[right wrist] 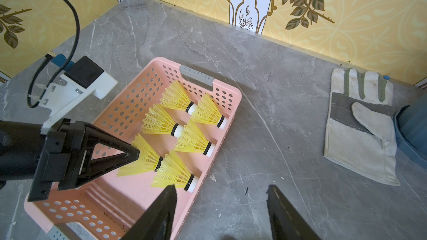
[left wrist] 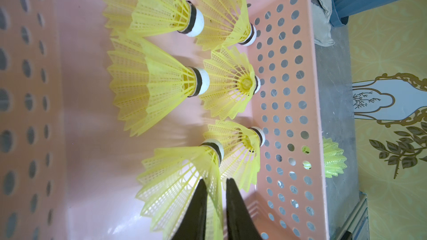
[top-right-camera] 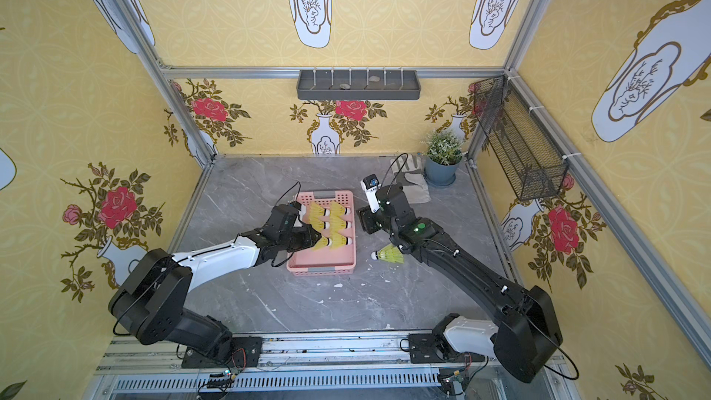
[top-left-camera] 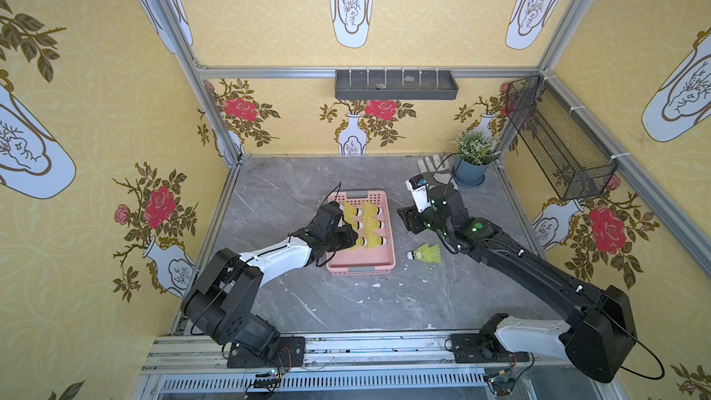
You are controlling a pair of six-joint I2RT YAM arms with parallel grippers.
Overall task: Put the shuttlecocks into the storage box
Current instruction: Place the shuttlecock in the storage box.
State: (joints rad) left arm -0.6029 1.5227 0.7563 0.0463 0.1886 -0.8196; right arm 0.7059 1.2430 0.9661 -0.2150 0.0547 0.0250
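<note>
Left end effector (left wrist: 215, 180), base cropped, barely parted astride shuttlecock (left wrist: 175, 174); right end effector (right wrist: 221, 187) apart.

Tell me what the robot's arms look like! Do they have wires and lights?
Both are mostly black with chunky joints. The left arm has a smooth white shell on its forearm; the right arm has one near its base. Thin black cables loop off both, and green lights glow on the right one. The left tool and right tool each have two black pointed fingers.

Marble table (top-left-camera: 346, 309) with storage box (top-left-camera: 365, 261), loose shuttlecock (top-left-camera: 426, 253), glove (top-left-camera: 431, 165), potted plant (top-left-camera: 473, 159)
</note>
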